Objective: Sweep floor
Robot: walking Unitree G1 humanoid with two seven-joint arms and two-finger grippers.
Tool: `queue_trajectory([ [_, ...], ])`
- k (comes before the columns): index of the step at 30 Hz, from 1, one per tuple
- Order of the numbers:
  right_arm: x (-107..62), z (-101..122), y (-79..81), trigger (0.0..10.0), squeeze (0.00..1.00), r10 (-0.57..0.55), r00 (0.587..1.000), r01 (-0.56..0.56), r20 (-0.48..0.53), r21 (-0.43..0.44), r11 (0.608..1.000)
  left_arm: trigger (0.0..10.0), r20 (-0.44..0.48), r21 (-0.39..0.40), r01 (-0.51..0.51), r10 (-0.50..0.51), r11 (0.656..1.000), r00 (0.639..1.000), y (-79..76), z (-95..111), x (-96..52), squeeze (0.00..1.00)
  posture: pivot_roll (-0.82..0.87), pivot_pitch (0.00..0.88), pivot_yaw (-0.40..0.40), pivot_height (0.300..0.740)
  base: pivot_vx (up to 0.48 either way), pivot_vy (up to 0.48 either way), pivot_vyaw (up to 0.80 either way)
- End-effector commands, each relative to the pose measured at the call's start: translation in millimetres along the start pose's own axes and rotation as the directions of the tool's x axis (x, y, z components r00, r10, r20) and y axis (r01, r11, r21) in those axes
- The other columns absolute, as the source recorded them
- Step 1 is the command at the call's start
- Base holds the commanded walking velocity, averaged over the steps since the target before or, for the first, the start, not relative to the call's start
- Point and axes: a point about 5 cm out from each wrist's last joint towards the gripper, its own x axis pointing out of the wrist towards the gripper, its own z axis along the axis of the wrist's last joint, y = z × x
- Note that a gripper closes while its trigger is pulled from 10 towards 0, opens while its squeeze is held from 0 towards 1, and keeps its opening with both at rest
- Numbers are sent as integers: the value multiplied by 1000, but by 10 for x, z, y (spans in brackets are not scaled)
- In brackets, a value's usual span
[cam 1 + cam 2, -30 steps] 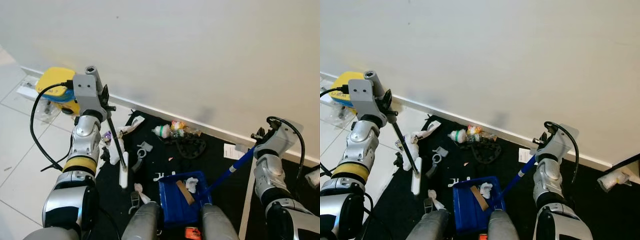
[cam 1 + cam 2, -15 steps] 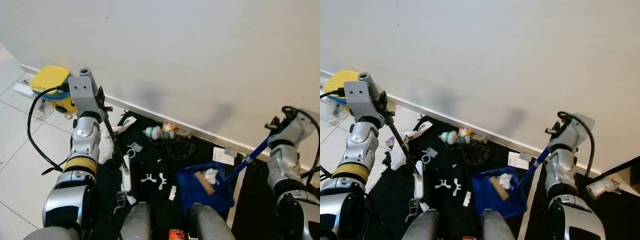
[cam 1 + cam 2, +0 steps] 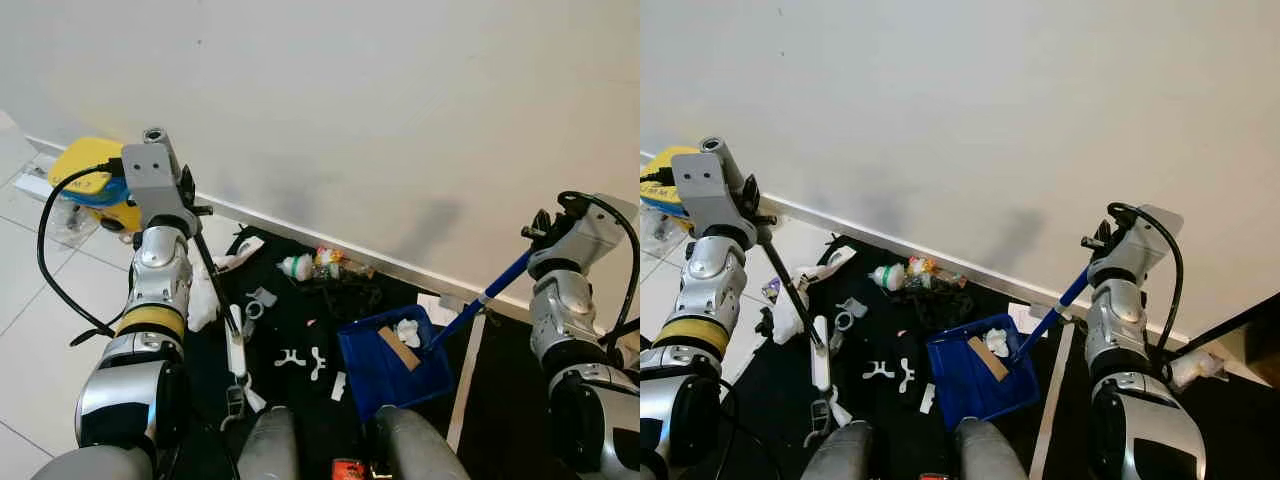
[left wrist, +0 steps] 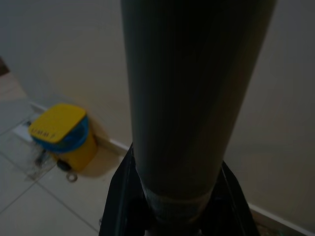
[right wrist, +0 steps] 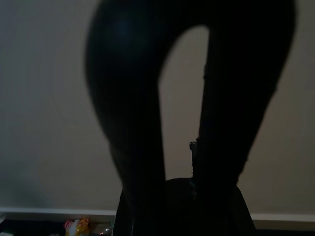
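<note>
Two claws: left (image 3: 192,205) on broom (image 3: 215,290), right (image 3: 535,243) on dustpan (image 3: 392,362).

Head views: even, soft daylight is seen; focus is sharp, with no motion blur.
Wall (image 3: 400,90): two faint grey shadows are cast on it above the skirting.
Black mat (image 3: 290,330): it is rendered very dark, so detail among the litter is hard to read.
Edges: mild wide-angle bending is noticed.
Left wrist view: dim; the broom handle (image 4: 189,98) is shown close and out of focus.
Right wrist view: very dim; near shapes are reduced to blurred silhouettes.
</note>
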Motion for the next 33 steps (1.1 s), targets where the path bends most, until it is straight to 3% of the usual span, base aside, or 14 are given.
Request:
queue_trajectory([
  [1, 16, 6, 49, 10000, 0, 17, 1000, -17, -5, 7, 1000, 10000, -12, 4, -32, 32, 999, 999, 84, 0, 5, 0, 20, 82, -28, 740, 0, -394, 0],
  [3, 11, -6, 82, 10000, 0, 37, 999, -37, -9, 4, 999, 10000, -5, -39, -41, 41, 998, 999, 66, -4, 4, 0, 18, 89, -39, 740, 0, -197, 0],
  [7, 1, -28, 109, 10000, 0, 53, 998, -53, -18, 1, 999, 10000, 4, -24, -33, 33, 999, 999, 44, 19, 22, 0, 16, 103, -64, 740, 0, 0, 0],
  [14, -6, -41, 212, 10000, 0, 52, 999, -52, -8, 16, 999, 10000, 102, 114, -24, 12, 993, 995, 127, 302, 134, 0, 7, 134, -59, 740, 0, 0, 0],
  [20, -13, -62, 220, 10000, 0, -11, 1000, 11, -8, -20, 1000, 10000, 137, 169, 1, -24, 986, 990, 166, 456, 192, 0, 11, 198, -48, 740, 0, 0, 0],
  [25, -15, -62, 192, 10000, 0, -66, 998, 67, -6, 9, 998, 10000, 152, 191, 9, -39, 982, 988, 192, 512, 206, 0, 14, 262, -45, 740, 0, 0, 0],
  [27, 26, 19, 228, 10000, 0, -96, 995, 94, 27, 53, 994, 10000, 177, 195, 26, -61, 981, 982, 207, 594, 228, 0, 8, 306, -42, 740, 0, 0, 0],
  [32, 80, 123, 292, 10000, 0, -78, 995, 74, 64, 56, 996, 10000, 187, 180, 43, -77, 983, 979, 179, 631, 246, 0, -2, 335, -37, 740, 0, 0, 0],
  [33, 144, 228, 344, 10000, 0, -54, 995, 50, 89, 40, 998, 10000, 182, 176, 77, -109, 981, 977, 93, 630, 261, 0, -4, 356, -37, 740, 0, 0, 0],
])
